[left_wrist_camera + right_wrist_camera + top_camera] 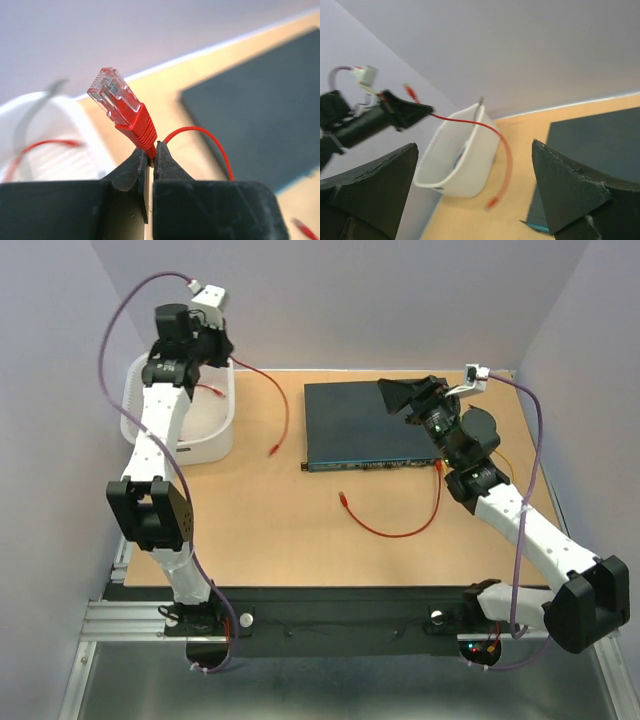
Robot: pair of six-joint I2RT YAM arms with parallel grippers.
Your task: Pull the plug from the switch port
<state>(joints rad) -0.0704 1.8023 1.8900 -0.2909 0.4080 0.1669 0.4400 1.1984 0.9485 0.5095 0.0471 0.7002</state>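
Note:
The switch [360, 425] is a flat dark box lying right of the table's centre, its teal socket face [370, 466] turned toward the arms. A red cable [400, 532] runs from the right end of that face in a loop to a loose plug [343, 497] on the table. My left gripper [215, 340] is raised over the white basket and is shut on the boot of another red cable's plug [115, 97]. That cable [283, 410] hangs in the air. My right gripper [410, 395] is open and empty above the switch [590, 150].
The white basket [215, 445] stands at the back left with a red cable [207, 390] inside; it also shows in the right wrist view [465, 160]. The held cable's free end [274, 450] hangs in the air between basket and switch.

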